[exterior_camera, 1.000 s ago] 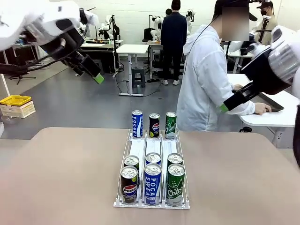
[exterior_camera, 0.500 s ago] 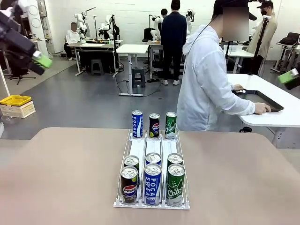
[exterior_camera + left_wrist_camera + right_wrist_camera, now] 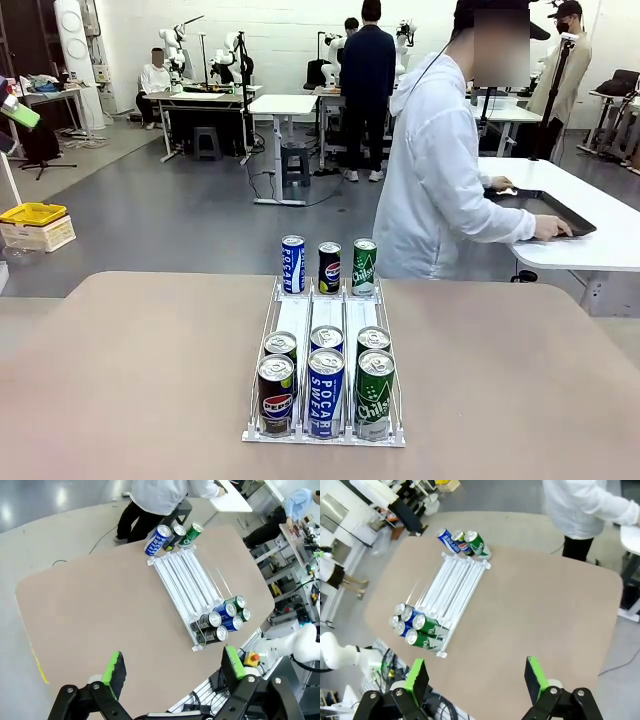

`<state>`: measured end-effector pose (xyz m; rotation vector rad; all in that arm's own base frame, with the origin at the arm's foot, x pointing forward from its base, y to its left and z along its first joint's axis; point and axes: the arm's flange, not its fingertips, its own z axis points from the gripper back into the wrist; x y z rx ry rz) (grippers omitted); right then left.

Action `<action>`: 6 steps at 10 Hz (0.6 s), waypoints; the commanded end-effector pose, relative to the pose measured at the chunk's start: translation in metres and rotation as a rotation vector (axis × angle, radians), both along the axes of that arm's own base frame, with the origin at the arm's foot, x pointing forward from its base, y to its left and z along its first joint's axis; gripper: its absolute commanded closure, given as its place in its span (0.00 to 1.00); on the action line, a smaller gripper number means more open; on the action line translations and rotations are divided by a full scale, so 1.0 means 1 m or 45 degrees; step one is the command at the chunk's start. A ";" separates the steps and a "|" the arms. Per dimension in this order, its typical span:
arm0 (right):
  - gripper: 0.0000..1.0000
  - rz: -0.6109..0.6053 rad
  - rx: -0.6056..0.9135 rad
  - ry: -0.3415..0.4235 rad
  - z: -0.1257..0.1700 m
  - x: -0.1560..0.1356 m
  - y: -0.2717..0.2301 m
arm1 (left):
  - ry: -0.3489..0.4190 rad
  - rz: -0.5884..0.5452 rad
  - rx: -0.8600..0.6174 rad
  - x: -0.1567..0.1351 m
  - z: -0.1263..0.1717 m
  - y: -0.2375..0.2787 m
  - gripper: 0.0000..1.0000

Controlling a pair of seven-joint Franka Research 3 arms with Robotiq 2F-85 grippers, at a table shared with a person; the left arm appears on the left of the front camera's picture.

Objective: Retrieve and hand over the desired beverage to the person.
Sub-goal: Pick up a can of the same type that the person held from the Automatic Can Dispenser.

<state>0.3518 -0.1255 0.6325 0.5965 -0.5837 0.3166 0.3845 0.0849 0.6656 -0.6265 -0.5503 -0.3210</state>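
Evidently no can has been picked yet, so the step in hand is choosing one. Doing that well means waiting for a sign from the person (image 3: 430, 170), who stands at the far edge of the tan surface (image 3: 120, 380) in a white hooded jacket, turned toward a side table (image 3: 600, 245) on the right with hands at a dark tray (image 3: 545, 208). Which drink is wanted cannot be told. From the front, a white three-lane rack (image 3: 325, 315) sits mid-surface. At its near end a black Pepsi can (image 3: 276, 395), a blue Pocari Sweat can (image 3: 326, 392) and a green Chilsung can (image 3: 374, 394) stand left to right, each with another can just behind, and three more cans of the same brands stand at the far end. From the left wrist, the left pincer (image 3: 173, 667) hangs high above the surface, green pads (image 3: 115, 670) wide apart and holding nothing. A straight descent onto one near-end can looks safest, since its neighbours stand close. From the right wrist, the right pincer (image 3: 476, 677) is likewise spread and empty, high above the surface's edge.
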 end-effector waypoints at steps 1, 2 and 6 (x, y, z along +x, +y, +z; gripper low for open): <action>0.00 0.061 0.024 -0.002 0.001 0.007 0.010 | 0.005 -0.088 0.019 0.008 -0.006 -0.012 0.00; 0.00 0.061 0.024 -0.002 0.001 0.007 0.010 | 0.005 -0.088 0.019 0.008 -0.006 -0.012 0.00; 0.00 0.061 0.024 -0.002 0.001 0.007 0.010 | 0.005 -0.088 0.019 0.008 -0.006 -0.012 0.00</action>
